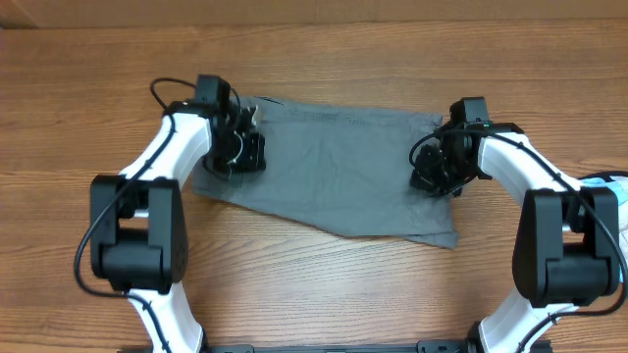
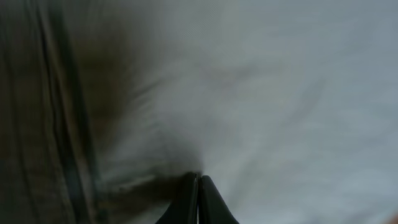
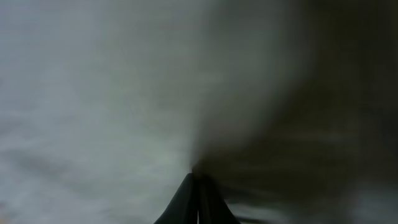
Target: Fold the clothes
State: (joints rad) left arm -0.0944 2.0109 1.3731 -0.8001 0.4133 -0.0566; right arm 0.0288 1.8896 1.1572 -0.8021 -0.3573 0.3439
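The grey shorts [image 1: 334,172] lie spread on the wooden table in the overhead view, with a second layer showing along the lower right edge. My left gripper [image 1: 245,149] is down on their left end. My right gripper [image 1: 432,169] is down on their right end. In the left wrist view the jaws [image 2: 198,178] are pressed together, with grey cloth [image 2: 261,93] drawn in creases to the tips and a stitched seam at the left. In the right wrist view the jaws [image 3: 199,177] are also together, with cloth [image 3: 93,93] gathered at the tips.
The wooden table [image 1: 314,59] extends around the shorts on all sides. A pale blue and white object [image 1: 616,186] shows at the right edge, beside my right arm. Both arm bases stand at the near edge.
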